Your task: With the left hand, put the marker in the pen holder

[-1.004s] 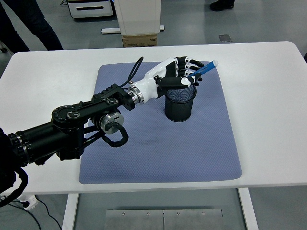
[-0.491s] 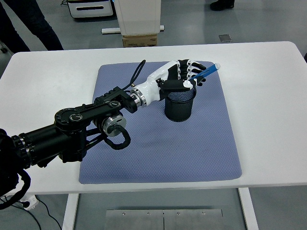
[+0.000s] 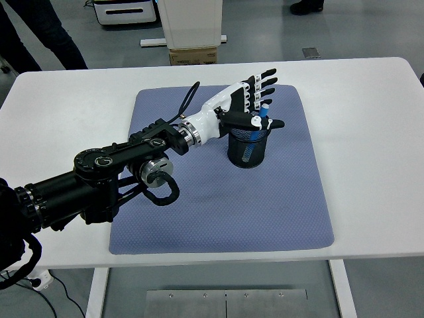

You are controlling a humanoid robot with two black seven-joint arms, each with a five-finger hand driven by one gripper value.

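Head view shows the left hand [image 3: 248,103] hovering just above the pen holder [image 3: 248,147], fingers spread and gripping nothing. One blue marker [image 3: 254,136] stands inside the pen holder, its long axis near upright, leaning slightly, its top poking out between the thumb and the fingers. So the marker stands between the hand's open thumb and fingers, and the placing looks done; withdrawing probably means lifting clear. One pen holder sits on one blue mat [image 3: 218,199]. No right hand shows.
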